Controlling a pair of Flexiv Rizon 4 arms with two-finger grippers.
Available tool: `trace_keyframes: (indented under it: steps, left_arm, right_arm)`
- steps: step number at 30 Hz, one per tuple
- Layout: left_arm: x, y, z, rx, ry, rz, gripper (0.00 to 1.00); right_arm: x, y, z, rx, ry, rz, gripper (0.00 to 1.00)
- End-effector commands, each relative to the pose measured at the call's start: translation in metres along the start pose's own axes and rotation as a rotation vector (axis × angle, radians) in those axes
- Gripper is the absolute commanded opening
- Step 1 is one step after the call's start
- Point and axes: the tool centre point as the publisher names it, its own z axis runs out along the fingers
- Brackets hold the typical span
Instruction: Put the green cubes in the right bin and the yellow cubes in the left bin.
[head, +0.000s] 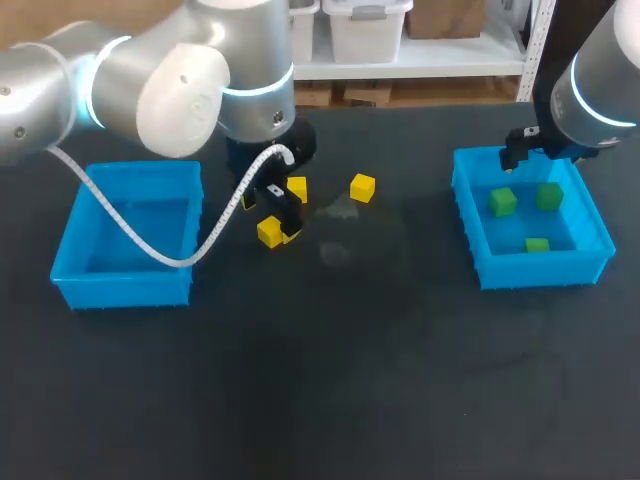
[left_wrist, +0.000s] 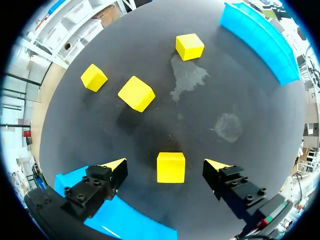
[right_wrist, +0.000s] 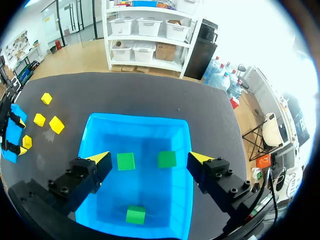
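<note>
Left side: the left bin (head: 122, 286) sits on the dark table (head: 330, 390) at the left. Our left arm (head: 180, 85) comes in over it and reaches toward the middle. The left gripper (left_wrist: 167, 165) is low over the table just right of that bin, and the wrist view shows the bin's blue wall (left_wrist: 125, 222) under the fingers. The fingers are spread wide. One yellow cube (left_wrist: 170, 167) lies flat on the table between the two yellow tips with a gap on each side, so nothing is gripped. Ahead of the gripper we count three more yellow cubes (left_wrist: 136, 93), all on the table and apart from one another, none in a bin. The head view shows the cube at the gripper (head: 270, 232) and two of the others beyond it (head: 362, 187). Centre: pale smudges (head: 335, 250) mark the table just right of the cubes. Right side: the right bin (head: 530, 272) holds three green cubes (head: 503, 202), two toward its far side and one nearer the front wall, none touching. Our right arm (head: 600, 90) comes in from the right. The right gripper (right_wrist: 148, 159) hangs above the bin with its fingers wide apart and nothing between them; in its wrist view the two far green cubes (right_wrist: 125, 161) lie below the gap.
</note>
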Motion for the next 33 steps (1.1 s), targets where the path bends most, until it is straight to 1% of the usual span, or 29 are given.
trace_keyframes:
  steps: [1, 6, 7, 8, 9, 13, 19, 23, 28, 33]
  left_arm:
    - [0.004, -0.004, 0.006, -0.021, -0.011, -0.013, 1.0]
    - [0.006, -0.006, 0.012, -0.054, -0.01, -0.031, 1.0]
    - [0.006, -0.007, 0.012, -0.064, -0.02, -0.038, 0.69]
    - [0.006, -0.007, 0.012, -0.064, -0.025, -0.041, 0.31]
    - [0.006, -0.007, 0.012, -0.06, -0.03, -0.048, 0.0]
    - [0.006, -0.007, 0.012, -0.054, -0.036, -0.054, 0.0]
    - [0.012, -0.006, 0.008, -0.046, -0.045, -0.078, 0.0]
    - [0.017, 0.0, 0.002, -0.039, -0.063, -0.087, 0.0]
    - [0.016, 0.014, -0.024, -0.022, -0.127, -0.108, 0.0]
    - [0.014, 0.034, -0.068, -0.005, -0.23, -0.16, 0.0]
  right_arm:
    - [0.001, 0.0, 0.0, 0.002, -0.005, 0.001, 1.0]
    - [0.001, 0.0, 0.0, 0.002, -0.005, 0.001, 1.0]
    - [0.001, 0.0, 0.0, 0.002, -0.005, 0.001, 1.0]
    - [0.001, 0.0, 0.0, 0.002, -0.005, 0.001, 1.0]
    - [0.001, 0.0, 0.0, 0.002, -0.005, 0.001, 1.0]
    - [0.001, 0.0, 0.0, 0.002, -0.005, 0.001, 1.0]
    - [0.001, 0.0, 0.0, 0.002, -0.005, 0.001, 1.0]
    - [0.001, 0.0, 0.0, 0.002, -0.005, 0.001, 1.0]
    - [0.001, 0.0, 0.0, 0.002, -0.005, 0.001, 1.0]
    - [0.001, 0.0, 0.0, 0.002, -0.005, 0.001, 1.0]
